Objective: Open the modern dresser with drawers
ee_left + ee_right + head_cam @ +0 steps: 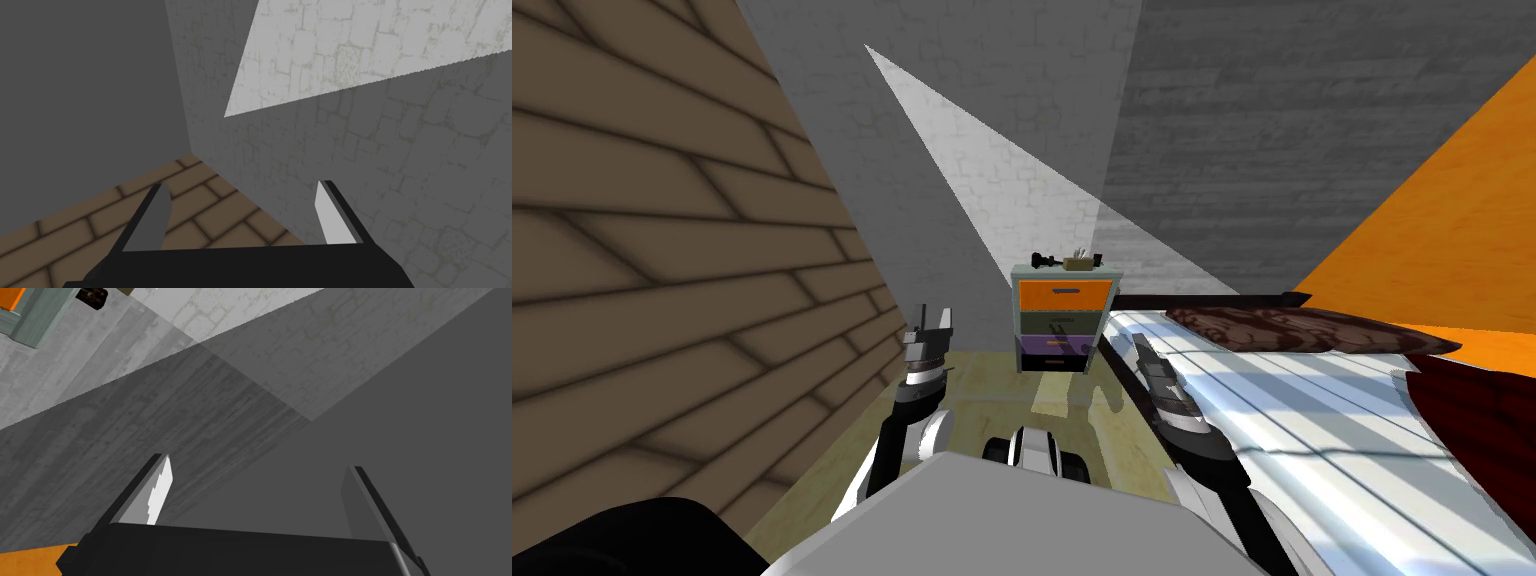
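Dresser (pixel 1065 320) sits centre frame in head view, against far wall. Drawers look shut: orange on top, then green, purple, dark. Well apart from both arms, so prob approach phase. Left claw (pixel 932 325) left of centre, fingers apart, nothing held. Right claw (pixel 1144 350) right of centre, fingers apart too, aimed past dresser's corner. Bed (pixel 1312 420) w/ dark pillow (pixel 1302 328) butts dresser's right side and crowds right arm's path. Small clutter (pixel 1077 262) on dresser top.
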{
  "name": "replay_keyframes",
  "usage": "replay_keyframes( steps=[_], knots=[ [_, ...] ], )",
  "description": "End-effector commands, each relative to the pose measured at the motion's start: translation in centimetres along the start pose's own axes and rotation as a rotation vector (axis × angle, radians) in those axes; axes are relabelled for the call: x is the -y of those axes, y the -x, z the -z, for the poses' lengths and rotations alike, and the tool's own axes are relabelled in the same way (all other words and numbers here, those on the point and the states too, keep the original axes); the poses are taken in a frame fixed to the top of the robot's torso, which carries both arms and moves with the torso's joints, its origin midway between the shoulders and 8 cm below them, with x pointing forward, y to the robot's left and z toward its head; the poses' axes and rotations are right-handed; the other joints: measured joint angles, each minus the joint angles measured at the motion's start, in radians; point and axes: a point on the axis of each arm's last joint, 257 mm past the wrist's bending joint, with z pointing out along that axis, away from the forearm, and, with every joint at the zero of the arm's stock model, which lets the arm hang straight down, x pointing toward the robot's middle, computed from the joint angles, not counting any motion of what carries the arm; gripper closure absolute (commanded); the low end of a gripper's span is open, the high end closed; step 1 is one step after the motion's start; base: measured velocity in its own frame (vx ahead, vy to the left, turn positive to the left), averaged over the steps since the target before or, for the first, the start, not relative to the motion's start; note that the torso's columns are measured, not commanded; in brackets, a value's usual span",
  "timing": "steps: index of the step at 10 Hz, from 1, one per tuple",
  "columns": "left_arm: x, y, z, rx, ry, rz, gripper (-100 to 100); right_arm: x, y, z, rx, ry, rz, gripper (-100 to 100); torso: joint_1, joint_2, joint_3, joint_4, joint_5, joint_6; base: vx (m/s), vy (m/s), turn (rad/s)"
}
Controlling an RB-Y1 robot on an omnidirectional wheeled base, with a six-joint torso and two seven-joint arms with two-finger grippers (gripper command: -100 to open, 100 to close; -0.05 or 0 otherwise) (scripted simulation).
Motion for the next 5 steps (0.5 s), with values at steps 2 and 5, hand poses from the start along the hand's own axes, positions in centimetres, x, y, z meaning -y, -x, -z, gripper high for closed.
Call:
replay_keyframes(
  steps=[2,5],
  knots=[
    [0.0,0.0,0.0,0.0,0.0,0.0,0,1.7,-0.5,0.5,-0.05,-0.005,0.161,-100,0.001,-0.002,-0.001,-0.001,0.001,0.0,0.067,0.066,0.006],
    [0.0,0.0,0.0,0.0,0.0,0.0,0,2.4,-0.6,0.6,-0.069,-0.007,0.241,-100,0.002,-0.002,-0.001,-0.001,0.001,0.0,0.059,0.069,0.006]
  ],
)
